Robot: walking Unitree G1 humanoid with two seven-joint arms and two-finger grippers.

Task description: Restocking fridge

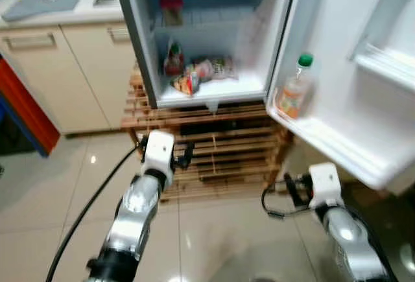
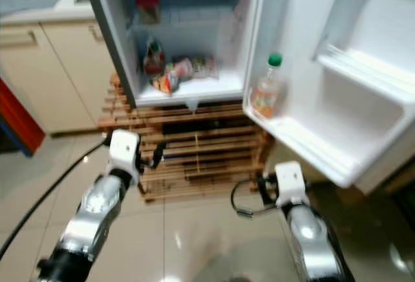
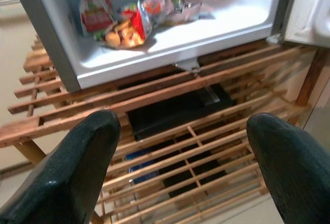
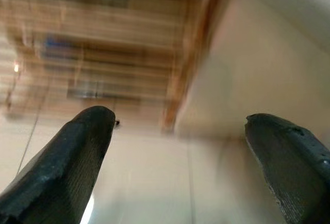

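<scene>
Slatted wooden rack (image 1: 214,152) under open white fridge (image 1: 207,35), snack packets (image 1: 198,74) on its lowest shelf, green-capped orange bottle (image 1: 295,87) in right door shelf, left gripper (image 3: 180,167) and right gripper (image 4: 178,167) spread, empty, low near rack.

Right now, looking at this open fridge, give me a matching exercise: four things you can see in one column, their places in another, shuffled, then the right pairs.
Things:
1. clear bottle with green cap
2. colourful snack packets
3. slatted wooden rack
4. open left gripper

Places:
A. under the fridge
B. lower door shelf
C. fridge's bottom shelf
D. low before the rack

Pairs: 1-B, 2-C, 3-A, 4-D
</scene>
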